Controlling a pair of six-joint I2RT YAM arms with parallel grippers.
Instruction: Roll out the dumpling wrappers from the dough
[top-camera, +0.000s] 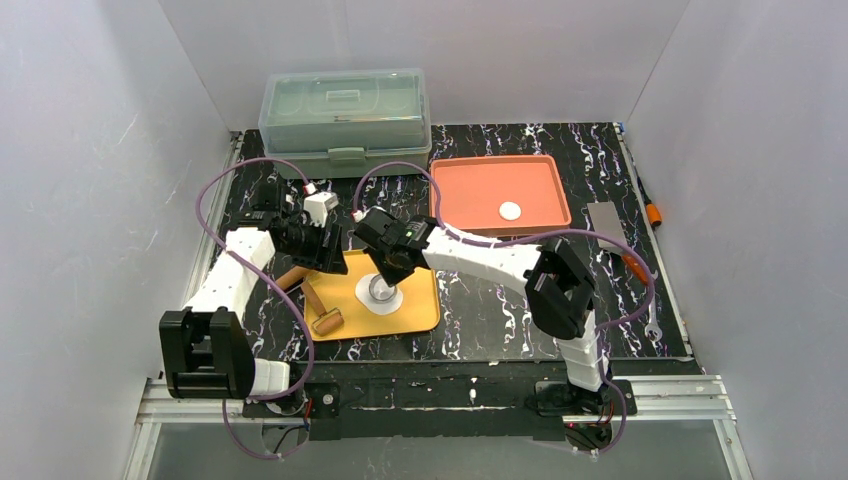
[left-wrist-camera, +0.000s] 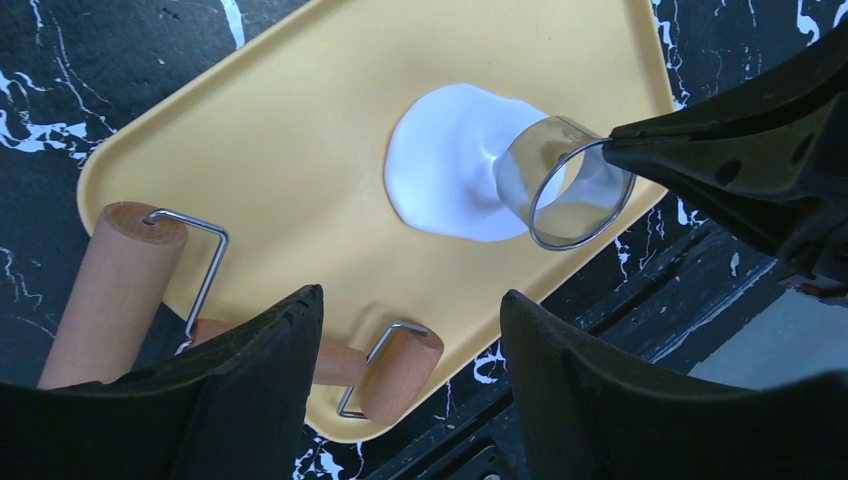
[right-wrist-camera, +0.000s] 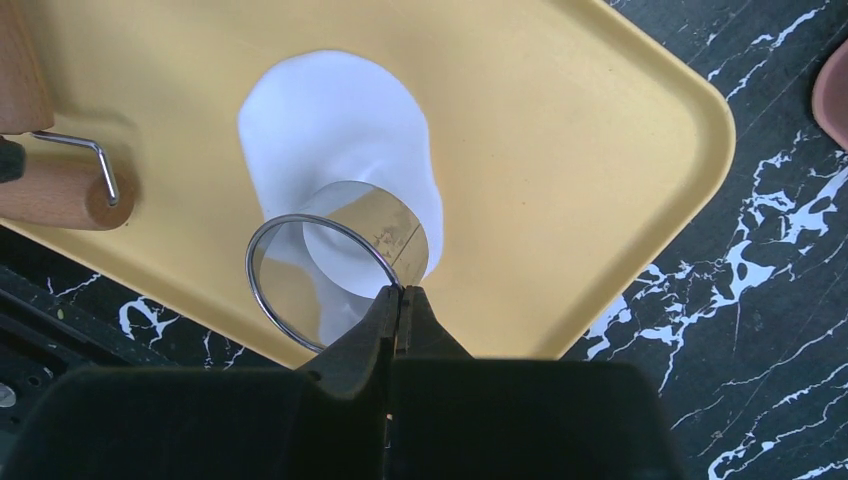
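Right wrist view: where do we put the dough (right-wrist-camera: 340, 130)?

We see it as a flat white oval on the yellow tray (right-wrist-camera: 600, 150), its long axis running roughly 12 to 6 o'clock in that view. The ring (right-wrist-camera: 335, 250) seems to stand on the 6 o'clock end of the sheet, wholly over the dough.

And our right gripper (right-wrist-camera: 400, 300)?

Its fingers are pinched together on the ring's wall at the 6 o'clock side, so most of the sheet lies toward 12 o'clock from the grip. We judge the next cut calls for a shift that way, along the long axis.

What about the left gripper (left-wrist-camera: 410, 300)?

Its fingers are spread apart with nothing between them, above the tray's edge; from it the dough lies toward 1 o'clock and the rolling pin (left-wrist-camera: 110, 290) toward 9. The right arm is plainly the nearer one.

Any finished piece?

From the top view, one round wrapper (top-camera: 510, 210) lies in the orange tray (top-camera: 470, 185), toward 2 o'clock from the dough and well apart from it.
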